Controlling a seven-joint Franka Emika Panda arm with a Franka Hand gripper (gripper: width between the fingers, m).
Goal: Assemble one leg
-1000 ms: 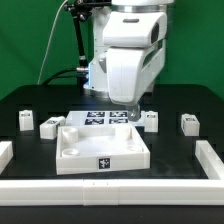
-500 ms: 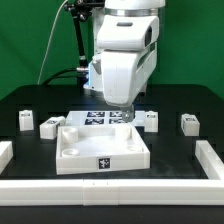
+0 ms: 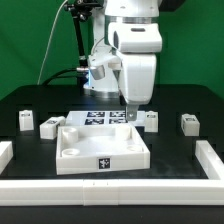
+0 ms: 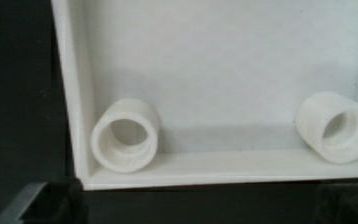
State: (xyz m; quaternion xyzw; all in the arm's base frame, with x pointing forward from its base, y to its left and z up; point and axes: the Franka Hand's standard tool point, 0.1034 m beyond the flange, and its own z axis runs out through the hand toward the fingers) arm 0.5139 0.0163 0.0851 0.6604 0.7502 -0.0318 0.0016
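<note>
Several legs, small white blocks with marker tags, stand on the black table: two at the exterior view's left and two at its right. My gripper hangs just above the far right corner of the large white tray-like piece, close to the nearest right leg. It holds nothing. In the wrist view the tray floor fills much of the frame, with two round corner holes. The gripper shows only as dark finger shapes at the picture's corners, spread apart.
The marker board lies flat behind the tray. White rails run along the table's front and right side. The arm's base and cables stand at the back.
The wrist has turned about its vertical axis, so the hand now looks narrower. It stays over the tray's far right corner. The legs and tray have not moved.
</note>
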